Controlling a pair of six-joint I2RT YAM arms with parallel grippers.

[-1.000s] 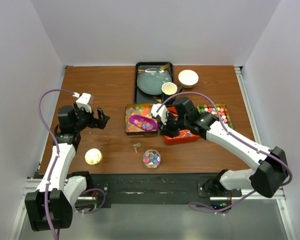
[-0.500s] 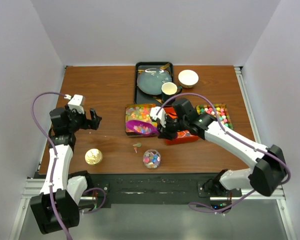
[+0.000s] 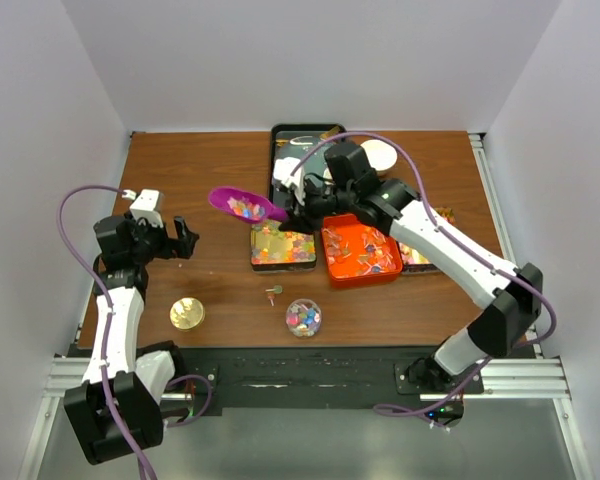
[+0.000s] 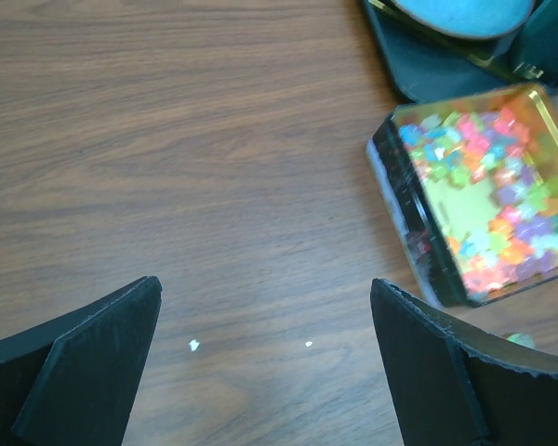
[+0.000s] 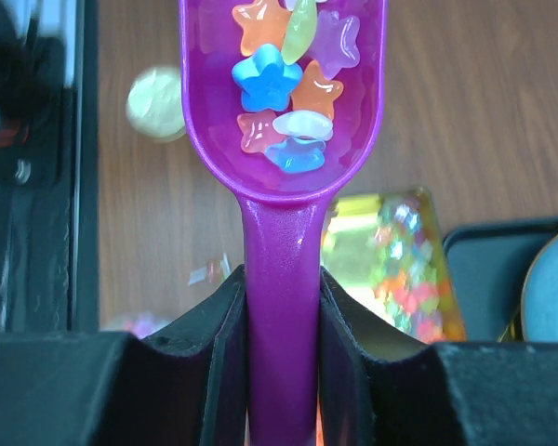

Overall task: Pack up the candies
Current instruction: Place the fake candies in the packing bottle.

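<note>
Right gripper (image 5: 281, 307) clenched on scoop (image 3: 242, 205) handle, candies (image 5: 284, 102) aboard, held aloft. Left gripper (image 4: 265, 358) released, idle. Next probably: carry level over jar (image 3: 303, 317), tip.

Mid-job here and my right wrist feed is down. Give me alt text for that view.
The right claw grips the handle of a purple scoop, whose bowl holds star-shaped candies in orange, blue, pink and purple. Below lie the wooden table, a gold lid at upper left and a candy-filled tin at lower right.
</note>
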